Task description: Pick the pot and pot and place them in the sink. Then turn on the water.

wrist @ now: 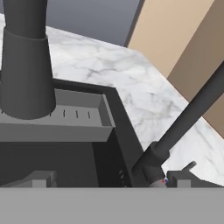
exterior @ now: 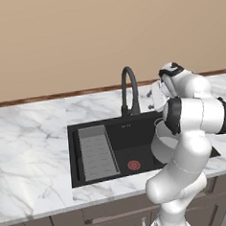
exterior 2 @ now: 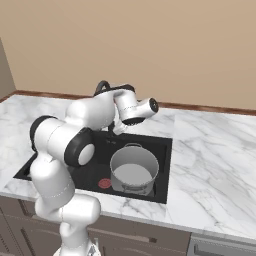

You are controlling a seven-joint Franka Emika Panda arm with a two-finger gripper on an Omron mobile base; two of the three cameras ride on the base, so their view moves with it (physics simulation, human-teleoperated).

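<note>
Right now I see the wide grey metal stockpot (exterior 2: 133,171) standing upright in the large black rectangular sink (exterior: 117,134), right of the grey ribbed tray (exterior: 96,152). My jaws (wrist: 107,179) stand wide apart (nothing between them), close beside the black gooseneck faucet (exterior: 129,90), above the white marble surface (exterior 2: 210,165).

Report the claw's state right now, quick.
Claw: open, holding nothing, close to the base of the faucet at the back of the sink.
</note>
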